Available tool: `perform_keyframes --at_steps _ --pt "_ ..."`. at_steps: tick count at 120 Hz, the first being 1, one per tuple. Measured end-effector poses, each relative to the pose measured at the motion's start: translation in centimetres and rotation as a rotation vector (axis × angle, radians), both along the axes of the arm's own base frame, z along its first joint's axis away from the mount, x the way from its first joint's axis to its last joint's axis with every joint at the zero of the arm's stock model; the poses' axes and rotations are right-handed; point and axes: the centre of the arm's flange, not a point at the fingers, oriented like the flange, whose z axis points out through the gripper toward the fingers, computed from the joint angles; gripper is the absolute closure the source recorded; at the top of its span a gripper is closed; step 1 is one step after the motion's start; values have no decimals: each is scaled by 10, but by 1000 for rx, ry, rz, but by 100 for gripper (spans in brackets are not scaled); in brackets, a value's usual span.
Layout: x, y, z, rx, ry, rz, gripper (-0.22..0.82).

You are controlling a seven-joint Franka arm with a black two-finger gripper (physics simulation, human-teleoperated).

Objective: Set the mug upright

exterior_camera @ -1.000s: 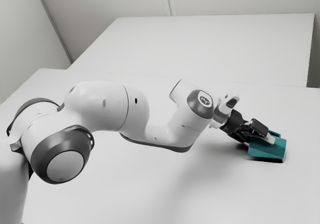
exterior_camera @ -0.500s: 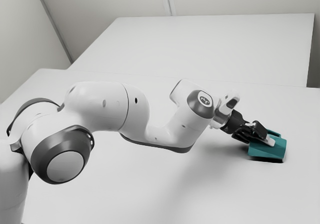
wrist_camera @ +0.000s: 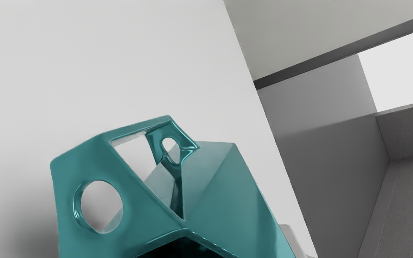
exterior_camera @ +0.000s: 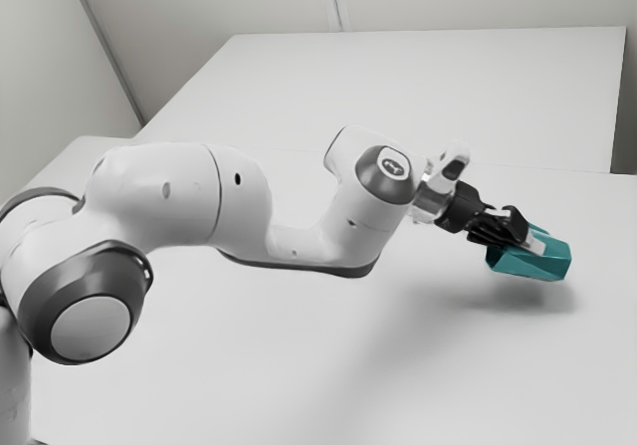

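In the exterior view, grasping the mug [exterior_camera: 528,266] with the pincer [exterior_camera: 534,246] and holding it up off the surface [exterior_camera: 299,365], over a soft dark shadow [exterior_camera: 542,302]. Not standing up straight there, but lying sideways in the air, tipping a bit. Perhaps slipping loose soon, from being pinched on slick, slanting walls. Perhaps twisting in the grip too, from sticking out past the tips. Perhaps even landing on an edge and falling over, from being let go before turning all the way up. As for place, sitting right at the tips of the pincer, touching, and poking out toward the exterior view's right. In the wrist view, showing the big handle [wrist_camera: 136,130] and a dark hollow [wrist_camera: 185,249], probably the mouth. Maybe bumping that handle on the surface while turning, from swinging too low. Here, resting just in front of the hand, with a pale fingertip [wrist_camera: 289,233] right by one flat wall, and reaching away past it.
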Motion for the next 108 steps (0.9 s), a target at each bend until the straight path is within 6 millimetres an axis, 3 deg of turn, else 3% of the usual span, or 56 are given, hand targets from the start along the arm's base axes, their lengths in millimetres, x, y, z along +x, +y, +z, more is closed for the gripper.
perform_keyframes --at_steps 25,42,54,85,108 --pt "-27 56 49 51 -50 8 78" --pt "-62 126 97 199 -151 -8 78" --pt "-68 167 121 354 -218 -36 78" --pt "-70 224 119 720 -170 -111 78" --pt "-68 280 110 889 -51 -68 78"
